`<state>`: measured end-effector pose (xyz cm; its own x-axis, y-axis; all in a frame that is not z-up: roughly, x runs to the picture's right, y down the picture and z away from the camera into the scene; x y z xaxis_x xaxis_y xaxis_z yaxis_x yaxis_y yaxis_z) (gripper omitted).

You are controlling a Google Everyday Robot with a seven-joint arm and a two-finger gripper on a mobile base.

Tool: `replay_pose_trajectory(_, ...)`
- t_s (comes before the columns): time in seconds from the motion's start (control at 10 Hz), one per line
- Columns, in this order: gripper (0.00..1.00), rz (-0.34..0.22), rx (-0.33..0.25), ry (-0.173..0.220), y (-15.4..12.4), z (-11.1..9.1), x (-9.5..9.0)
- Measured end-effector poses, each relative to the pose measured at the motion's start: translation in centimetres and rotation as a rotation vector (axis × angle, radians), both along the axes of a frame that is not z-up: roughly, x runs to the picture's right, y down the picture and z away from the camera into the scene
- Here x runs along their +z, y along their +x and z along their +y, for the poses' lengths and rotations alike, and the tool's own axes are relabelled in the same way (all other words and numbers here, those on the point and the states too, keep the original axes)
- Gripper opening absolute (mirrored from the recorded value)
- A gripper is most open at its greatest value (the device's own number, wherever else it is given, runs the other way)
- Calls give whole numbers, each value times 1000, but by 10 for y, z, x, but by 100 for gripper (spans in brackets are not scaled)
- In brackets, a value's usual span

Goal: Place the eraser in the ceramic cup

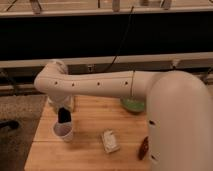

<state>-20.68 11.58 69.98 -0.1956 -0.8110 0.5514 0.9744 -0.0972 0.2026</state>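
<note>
Camera view shows the white arm reaching across the bench [90, 150] w/ the tool [63, 111] hanging at its far end, directly over the ceramic cup [63, 132]. Eraser [64, 116] sits clamped in the tool, upright, its lower end at or just inside the cup rim; can't tell if it touches the cup wall. Tool is closed on the eraser's upper part, lower half dark against the cup's white. Handling, as a judgement: eraser looks small, light, stiff, prob. a bit grippy, so a pinch across its flat faces near the top suits it and leaves the bottom free to enter. Cup looks light and tippable, also breakable, so any sideways nudge from the tool could knock it over. Off to one side of the tool, well apart, lies a white-beige packet [110, 141]; farther that way a dark red oblong item [144, 148] and a green bowl [132, 105] partly behind the arm.
</note>
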Motion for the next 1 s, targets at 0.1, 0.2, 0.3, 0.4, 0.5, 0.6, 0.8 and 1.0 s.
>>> replay_pose_trajectory(0.1,8,-2,-6,-2,-1,6,-2)
replay_pose_trajectory(0.2,18,-6,-17,-7,-4,14,-6)
replay_pose_trajectory(0.3,31,-13,-28,-11,-9,23,-9)
replay_pose_trajectory(0.4,40,-19,-37,-14,-13,28,-11)
replay_pose_trajectory(0.5,48,-21,-42,-17,-14,31,-13)
replay_pose_trajectory(0.6,60,-23,-50,-18,-16,34,-14)
replay_pose_trajectory(0.8,76,-27,-61,-17,-18,38,-16)
replay_pose_trajectory(1.0,80,-30,-68,-15,-20,41,-18)
